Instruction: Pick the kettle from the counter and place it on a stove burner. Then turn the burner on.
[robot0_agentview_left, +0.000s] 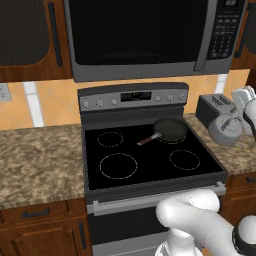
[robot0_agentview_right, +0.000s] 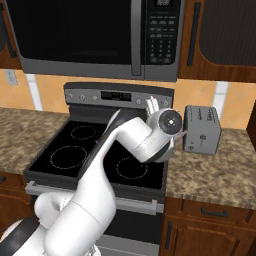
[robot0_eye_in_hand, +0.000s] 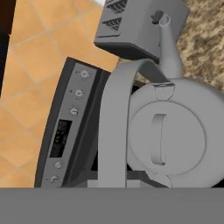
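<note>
Hand view: kettle (robot0_eye_in_hand: 175, 140) handle's base cut off

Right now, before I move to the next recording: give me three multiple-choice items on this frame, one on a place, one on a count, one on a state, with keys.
1. Where is the kettle?
A. by the counter right of the stove, in front of the toaster
B. on the front left burner
C. inside the microwave

2. How many burner rings does the stove top show?
A. two
B. four
C. six

3. What state is the frying pan in?
A. hanging on the wall
B. upside down on the counter
C. resting on the back right burner

Key: 1 A, it sits right of the stove; 2 B, four rings are drawn on the glass; 3 C, it covers that ring.
</note>
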